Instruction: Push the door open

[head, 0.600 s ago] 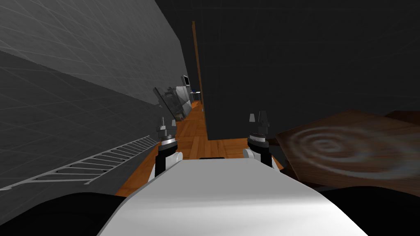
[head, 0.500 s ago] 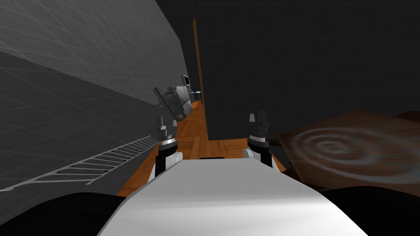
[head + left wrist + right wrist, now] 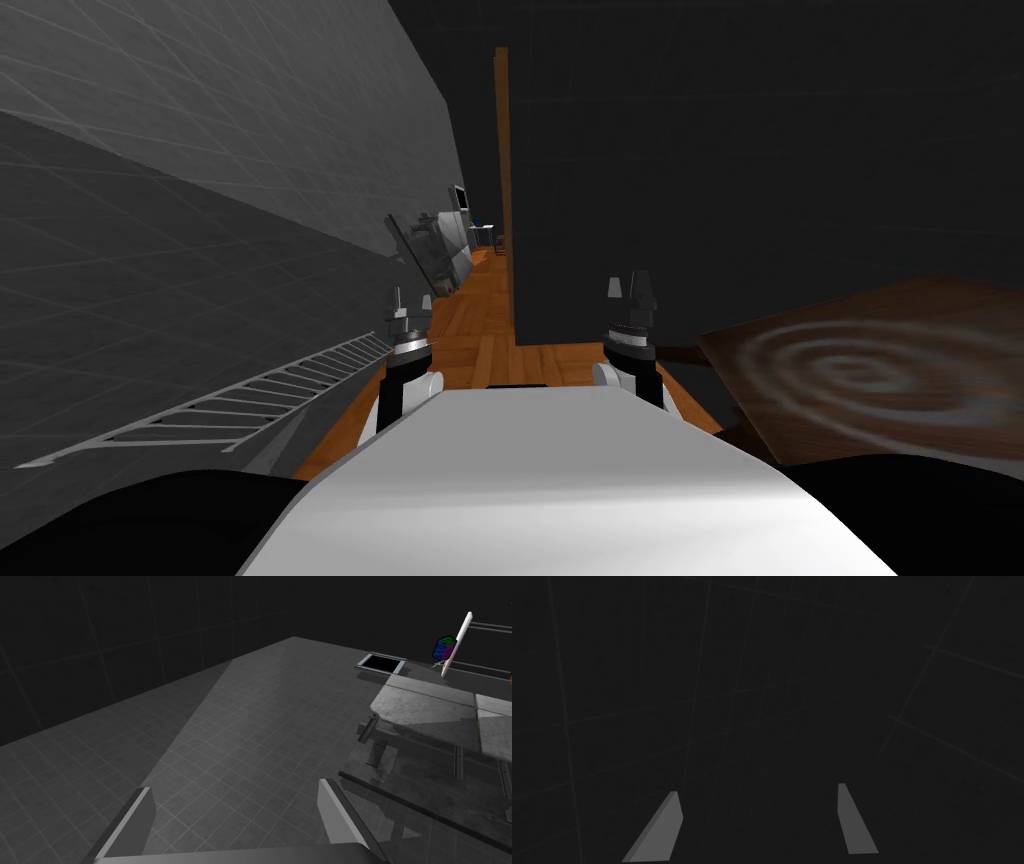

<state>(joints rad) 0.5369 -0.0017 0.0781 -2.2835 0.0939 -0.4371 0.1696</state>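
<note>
Head view showed the dark wall ahead of the spread right claw, its brown edge bordering a narrow strip of wooden floor beside the grey wall, with the left claw, likewise spread, before that gap.

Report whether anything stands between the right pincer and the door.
The dark wall does. The right pincer, fingers open, points at the dark wall; the swirl-patterned wooden table lies off to its right.
</note>
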